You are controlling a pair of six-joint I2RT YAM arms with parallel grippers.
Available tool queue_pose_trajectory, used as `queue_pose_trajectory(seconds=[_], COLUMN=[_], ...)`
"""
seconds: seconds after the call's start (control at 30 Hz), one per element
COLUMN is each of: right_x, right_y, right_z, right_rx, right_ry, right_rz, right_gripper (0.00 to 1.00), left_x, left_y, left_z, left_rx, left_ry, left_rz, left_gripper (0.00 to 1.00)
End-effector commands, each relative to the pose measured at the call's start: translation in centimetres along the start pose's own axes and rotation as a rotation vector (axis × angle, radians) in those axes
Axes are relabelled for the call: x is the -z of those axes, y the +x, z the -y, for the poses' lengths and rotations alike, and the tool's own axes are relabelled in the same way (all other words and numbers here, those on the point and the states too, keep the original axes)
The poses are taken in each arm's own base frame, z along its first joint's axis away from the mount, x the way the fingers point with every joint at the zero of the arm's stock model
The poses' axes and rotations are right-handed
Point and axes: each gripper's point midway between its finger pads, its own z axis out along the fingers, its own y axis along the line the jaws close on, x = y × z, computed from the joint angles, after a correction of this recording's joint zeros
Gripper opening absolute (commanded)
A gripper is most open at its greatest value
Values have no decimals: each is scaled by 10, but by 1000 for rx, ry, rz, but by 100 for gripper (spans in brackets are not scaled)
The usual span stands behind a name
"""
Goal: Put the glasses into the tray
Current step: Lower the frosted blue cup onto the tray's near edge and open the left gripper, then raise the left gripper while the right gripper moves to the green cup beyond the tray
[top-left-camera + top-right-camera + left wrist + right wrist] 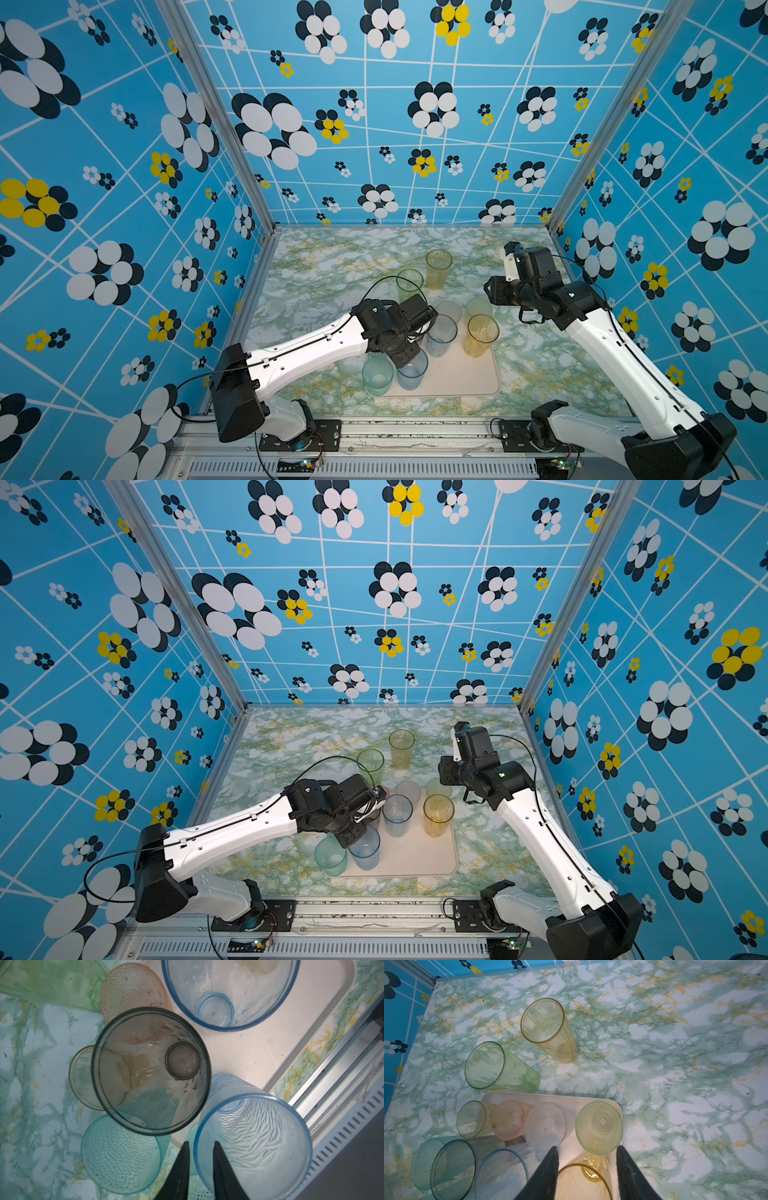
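Over the marbled tabletop (316,291), the left gripper (201,1144) is straddling the rim of a blue tumbler (259,1147), slightly parted, while the right gripper (588,1148) is hovering half-open, empty.

The left arm (307,345) and right arm (615,353) share one build: long glossy white link shells dotted with small holes, joined by matte black motor housings, with a thin black cable (85,879) running along the white and looping free. Each stands on a black base plate (328,432) fixed by silver screws. The left hand (200,1142) and right hand (586,1147) end in black, tapering wedge fingers (544,1174).
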Motion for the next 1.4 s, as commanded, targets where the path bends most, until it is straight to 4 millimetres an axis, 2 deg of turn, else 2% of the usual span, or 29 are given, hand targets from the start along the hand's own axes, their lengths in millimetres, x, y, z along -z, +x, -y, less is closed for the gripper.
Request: queue_pose_trajectory(seconds=[0.0,0.17,0.23,0.37,0.5,0.6,0.7,0.8,1.03,1.37], right_x=[-1,-4,-6,-9,-9,-10,-14,-23,-50,-85], right_y=[3,6,8,8,1,-6,-12,-12,-15,-20], right_z=[2,2,3,3,-4,-11,-26,-44,-81,-123], right_rx=[-4,1,4,5,5,7,21,62,146,234], right_ry=[4,10,14,19,-7,-31,-68,-91,-119,-130], right_rz=[-21,-36,-47,-57,-55,-53,-57,-82,-151,-244], right_gripper=[48,47,48,47,45,43,41,41,42,41], left_x=[17,40,55,83,99,100,92,84,77,75], left_y=[-2,-10,-19,-33,-35,-28,-13,-3,1,-15], left_z=[-2,-2,-10,-49,-97,-126,-153,-169,-184,-197], left_rx=[12,13,36,169,345,461,561,632,687,687], left_ry=[22,51,52,-3,-88,-140,-202,-220,-219,-189], left_rz=[48,124,195,334,456,518,531,547,560,573], left_gripper=[23,23,24,24,23,23,23,23,24,25])
